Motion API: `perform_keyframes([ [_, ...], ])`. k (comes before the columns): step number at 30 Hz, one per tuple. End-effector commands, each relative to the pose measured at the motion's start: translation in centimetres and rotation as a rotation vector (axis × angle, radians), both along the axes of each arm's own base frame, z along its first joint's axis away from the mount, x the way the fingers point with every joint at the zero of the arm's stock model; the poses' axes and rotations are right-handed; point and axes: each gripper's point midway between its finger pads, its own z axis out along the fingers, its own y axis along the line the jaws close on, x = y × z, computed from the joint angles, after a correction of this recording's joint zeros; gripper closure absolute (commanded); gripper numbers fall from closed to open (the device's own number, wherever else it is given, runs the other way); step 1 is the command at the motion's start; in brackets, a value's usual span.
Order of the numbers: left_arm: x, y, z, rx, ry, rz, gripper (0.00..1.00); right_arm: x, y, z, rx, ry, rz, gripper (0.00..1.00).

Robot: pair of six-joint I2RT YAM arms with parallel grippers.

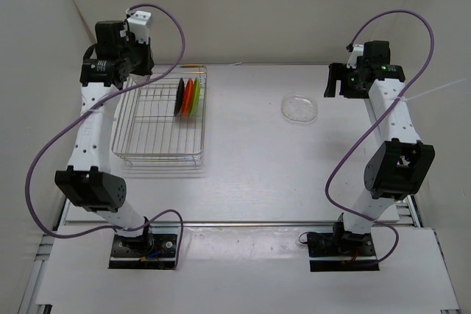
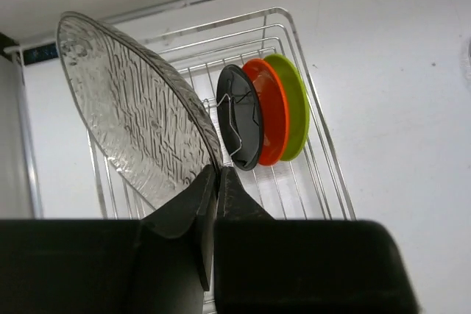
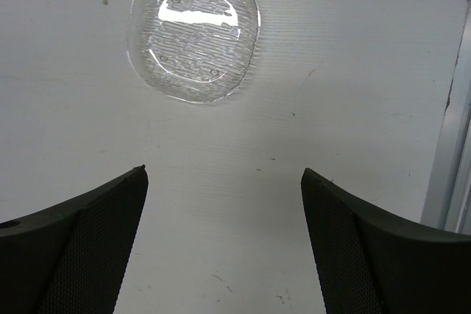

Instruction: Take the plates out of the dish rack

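Note:
My left gripper point(image 2: 218, 170) is shut on the lower rim of a clear translucent plate point(image 2: 132, 108), which stands tilted above the dish rack point(image 2: 321, 126). In the rack, a black plate point(image 2: 239, 115), an orange-red plate point(image 2: 271, 108) and a lime green plate point(image 2: 294, 101) stand upright side by side. From above, the left gripper point(image 1: 140, 71) hangs over the far left corner of the rack point(image 1: 158, 157). A second clear plate point(image 3: 193, 29) lies flat on the table point(image 1: 299, 108). My right gripper point(image 3: 223, 172) is open just short of it, holding nothing.
White walls close in the table at the back and on both sides. A metal rail point(image 1: 243, 223) runs along the near edge by the arm bases. Purple cables point(image 1: 44, 159) loop beside each arm. A light edge strip point(image 3: 449, 152) shows at the right.

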Motion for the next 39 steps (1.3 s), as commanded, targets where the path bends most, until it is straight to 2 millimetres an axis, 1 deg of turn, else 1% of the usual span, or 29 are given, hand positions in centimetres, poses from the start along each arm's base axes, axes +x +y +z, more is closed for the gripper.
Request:
perform_keyframes([
  [1,-2.1,-1.2,1.4,0.133,-0.037,-0.06,0.89,0.5,1.3,4.5,0.057,-0.109,0.043,0.12],
  [2,-2.6,-2.8,1.4,0.175,-0.045,-0.1,0.89,0.5,1.4,4.4,0.064,-0.098,0.036,0.12],
  [3,-2.7,-2.6,1.3,0.25,-0.044,-0.071,0.89,0.3,1.7,4.8,0.078,-0.097,0.048,0.12],
  [4,-3.3,-2.8,0.9,0.334,-0.037,-0.098,0.89,0.3,2.4,5.9,0.105,-0.117,0.076,0.12],
  [5,-3.9,-4.2,0.8,0.415,-0.038,-0.118,0.89,0.2,2.8,6.4,0.126,-0.121,0.096,0.12],
  [7,-4.5,-5.2,-0.3,0.583,-0.026,-0.163,0.89,-0.6,4.2,7.3,0.184,-0.119,0.16,0.12],
  [8,-5.0,-4.8,-0.1,0.677,-0.027,-0.133,0.89,-0.8,5.0,8.4,0.211,-0.138,0.202,0.12],
  [9,-5.9,-7.0,0.1,0.739,-0.059,-0.183,0.89,-1.4,6.2,9.2,0.27,-0.14,0.258,0.12],
  [10,-6.3,-7.8,-0.3,0.804,-0.064,-0.201,0.89,-1.8,6.8,9.6,0.297,-0.14,0.283,0.12],
  [11,-7.0,-7.4,-1.0,0.936,-0.051,-0.209,0.89,-2.2,7.2,10.4,0.315,-0.154,0.304,0.12],
  [12,-8.0,-9.6,-0.6,0.984,-0.11,-0.253,0.89,-2.6,7.6,11.0,0.33,-0.166,0.323,0.12],
  [13,-8.4,-10.2,-0.7,1.045,-0.133,-0.261,0.89,-3.1,7.9,11.8,0.341,-0.193,0.345,0.12],
  [14,-9.1,-9.9,-2.4,1.201,-0.114,-0.299,0.89,-3.5,8.5,12.3,0.369,-0.208,0.378,0.12],
  [15,-10.1,-11.7,-2.7,1.26,-0.161,-0.35,0.89,-4.2,8.8,13.3,0.38,-0.225,0.387,0.12],
  [16,-10.5,-12.2,-1.4,1.272,-0.243,-0.315,0.89,-4.3,9.0,13.9,0.385,-0.246,0.403,0.12],
  [17,-11.2,-12.8,-3.3,1.394,-0.247,-0.398,0.89,-4.7,9.2,14.3,0.394,-0.255,0.416,0.12],
  [18,-12.5,-14.2,-3.0,1.42,-0.308,-0.431,0.89,-5.3,9.6,15.3,0.411,-0.277,0.434,0.12],
  [20,-13.5,-16.2,-4.2,1.489,-0.368,-0.513,0.89,-5.8,9.8,16.7,0.407,-0.318,0.453,0.13],
  [22,-15.1,-18.5,-4.1,1.504,-0.445,-0.565,0.89,-6.8,10.7,18.3,0.361,-0.379,0.5,0.15],
  [23,-15.5,-19.2,-4.2,1.515,-0.466,-0.587,0.89,-7.4,11.9,18.3,0.338,-0.38,0.533,0.15],
  [24,-16.0,-19.8,-4.7,1.548,-0.485,-0.621,0.89,-7.8,11.9,18.5,0.282,-0.397,0.522,0.15],
  [25,-16.7,-21.0,-4.2,1.531,-0.53,-0.633,0.89,-7.9,12.3,18.1,0.242,-0.405,0.539,0.15],
  [26,-17.2,-21.5,-4.7,1.531,-0.542,-0.661,0.89,-8.5,13.5,17.8,0.224,-0.404,0.575,0.16],
  [28,-18.1,-22.7,-4.6,1.527,-0.581,-0.697,0.89,-9.3,14.3,16.5,0.195,-0.389,0.621,0.16],
  [29,-18.4,-23.2,-4.6,1.531,-0.597,-0.72,0.89,-9.9,15.1,16.5,0.189,-0.402,0.658,0.17],
  [30,-18.7,-23.6,-5.0,1.548,-0.607,-0.748,0.89,-10.5,15.3,16.4,0.178,-0.406,0.67,0.19],
  [31,-19.0,-24.2,-5.1,1.536,-0.632,-0.769,0.89,-10.8,15.9,15.4,0.171,-0.4,0.702,0.2],
  [37,-19.8,-25.9,-5.0,1.514,-0.668,-0.796,0.89,-11.4,16.9,14.4,0.132,-0.405,0.739,0.21],
  [39,-19.7,-26.3,-4.9,1.506,-0.673,-0.79,0.89,-11.7,17.8,14.1,0.137,-0.4,0.775,0.23],
])
